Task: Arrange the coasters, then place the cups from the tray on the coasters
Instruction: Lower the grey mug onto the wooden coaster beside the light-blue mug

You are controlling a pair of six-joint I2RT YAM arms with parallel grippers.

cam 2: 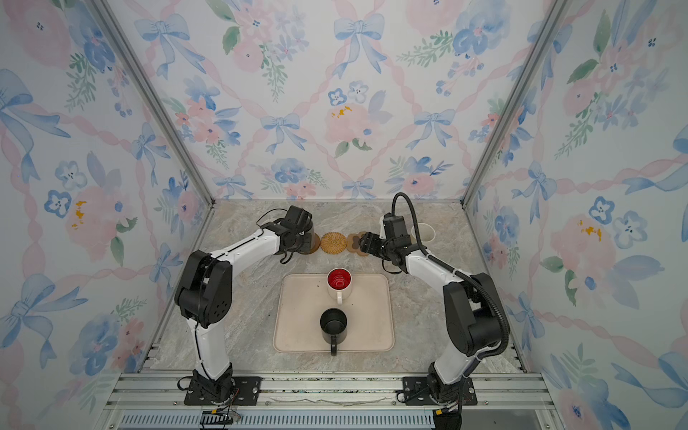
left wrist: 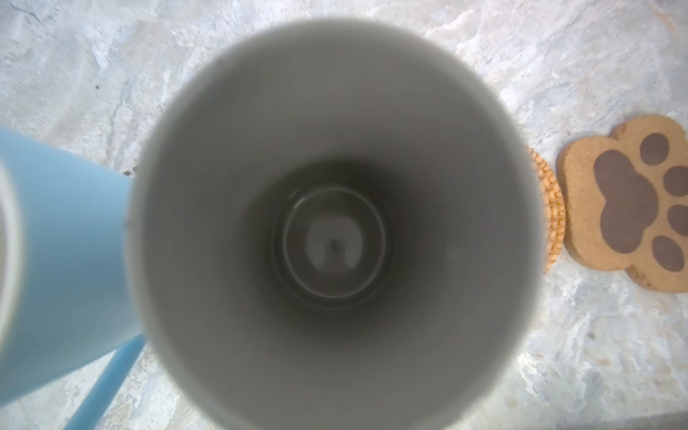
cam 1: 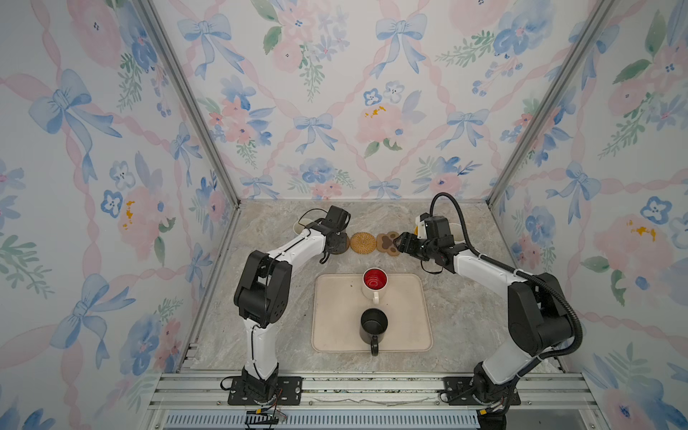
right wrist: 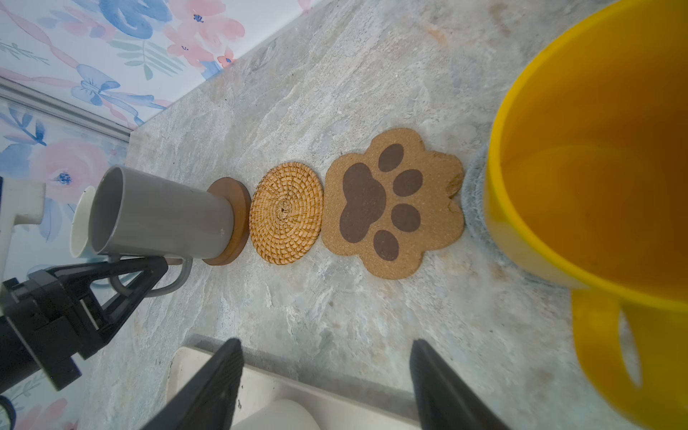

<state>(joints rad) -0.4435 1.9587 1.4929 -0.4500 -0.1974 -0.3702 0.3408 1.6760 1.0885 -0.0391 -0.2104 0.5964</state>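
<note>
Right wrist view: with grey mug (right wrist: 160, 216) seated on disc (right wrist: 238, 227) just beside rattan coaster (right wrist: 284, 212), ease narrow left tool (right wrist: 161, 263), pinching handle (right wrist: 175, 284), open, lift straight, steer wide, empty right tool (right wrist: 327, 383) clear.

Woven rattan coaster (right wrist: 285, 213); grainy cork paw coaster (right wrist: 391, 203); glossy yellow mug (right wrist: 595, 167).

Left arm (cam 1: 260, 346) and right arm (cam 1: 480, 266): white links, black joint housings, black screwed base plates (cam 1: 288, 385). Right arm carries ribbed black hose (cam 1: 571, 316).
</note>
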